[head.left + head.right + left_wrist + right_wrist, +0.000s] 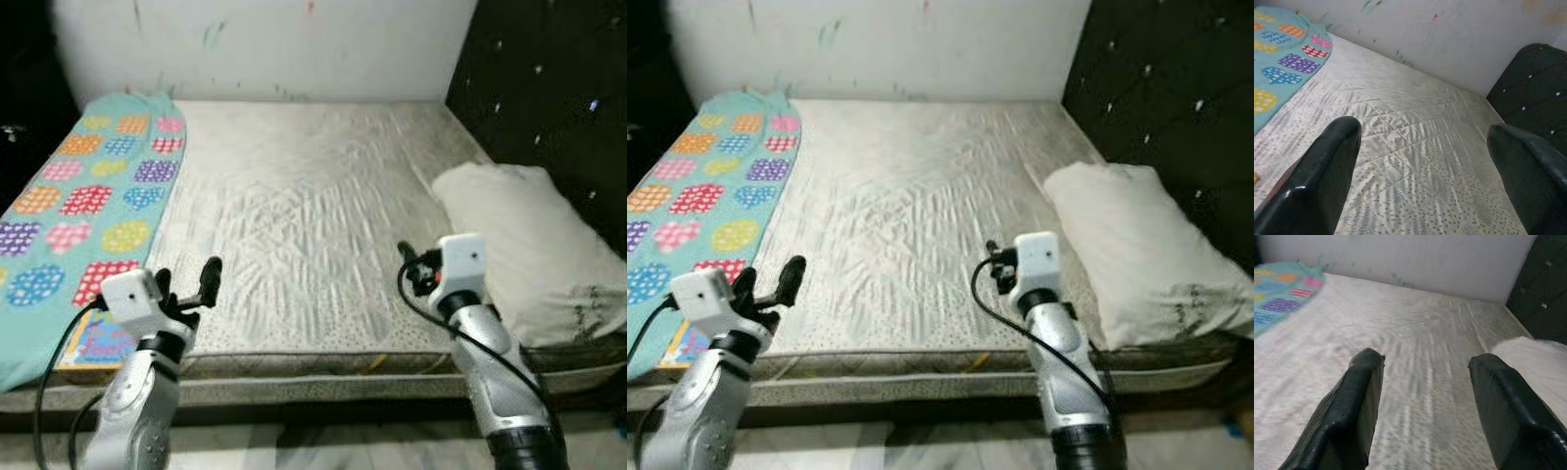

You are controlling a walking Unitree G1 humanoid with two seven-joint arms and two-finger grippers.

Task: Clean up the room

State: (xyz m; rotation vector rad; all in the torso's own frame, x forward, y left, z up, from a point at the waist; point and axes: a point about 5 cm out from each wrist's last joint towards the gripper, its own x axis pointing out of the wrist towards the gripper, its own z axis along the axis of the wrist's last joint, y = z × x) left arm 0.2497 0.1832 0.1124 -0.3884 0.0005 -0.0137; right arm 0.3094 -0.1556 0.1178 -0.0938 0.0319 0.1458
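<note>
A bare grey-white mattress (304, 215) fills the middle of the head views. A teal blanket (88, 186) with colourful patches lies along its left side. A white pillow (529, 245) rests at its right side. My left gripper (186, 279) hovers open over the front left part of the mattress, beside the blanket's edge. My right gripper (411, 264) is held open over the front right, just left of the pillow. Both wrist views look across the mattress (1415, 147) between spread fingers (1361, 396) that hold nothing.
A colourful flat book-like item (98, 345) lies at the bed's front left corner under the blanket's edge. A black tufted headboard (549, 88) stands along the right side and a marked white wall (265, 44) at the back. Pale floor (323, 450) runs before the bed.
</note>
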